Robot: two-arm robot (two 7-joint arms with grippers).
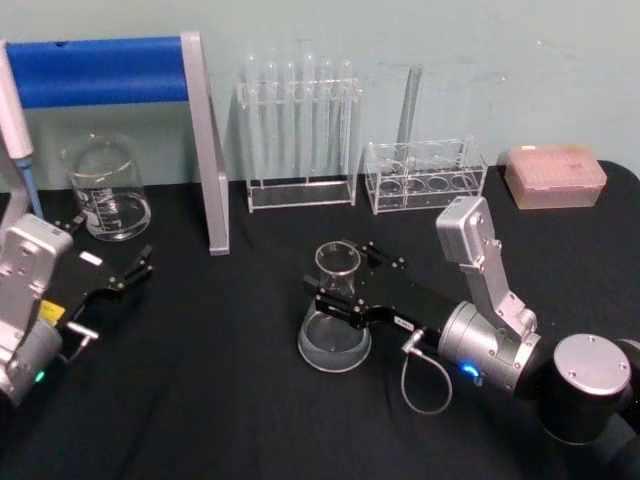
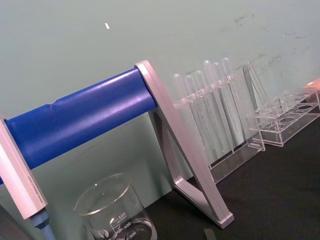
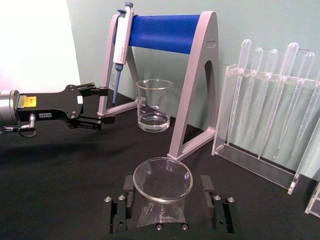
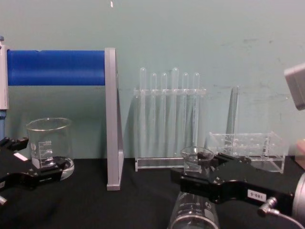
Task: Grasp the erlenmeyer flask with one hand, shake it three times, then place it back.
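The right gripper (image 1: 340,277) is reaching in from the right across the middle of the black table (image 1: 200,400). Its two black fingers (image 3: 209,184) are straddling the neck of the erlenmeyer flask (image 1: 335,345), just under the flared rim. In the right wrist view each finger appears to be sitting a little clear of the glass, so I am reading the jaws as spread rather than pinching. The flask is standing upright in the middle of the table, nearer than the racks, with a little clear liquid in its base. I cannot tell whether that base is resting on the cloth or hanging just above it.

I am judging the task to be at one end or the other: either the grasp is about to close, with three shakes and the set-down left to do, or the flask is just being set back. The pictures are not settling which.

The left gripper (image 3: 106,105) is idling at the near left, fingers apart and holding nothing, just beside the beaker (image 1: 105,190).

Counting outward, I am seeing:
- one flask
- one beaker
- one blue-barred stand (image 1: 100,70), with one pipette (image 3: 122,40) hanging on it
- two clear racks: the tall rack (image 1: 300,195) carrying six thin tubes, and the low rack (image 1: 425,175) carrying a single tall tube (image 1: 410,100)
- one pink box (image 1: 555,175) at the far right
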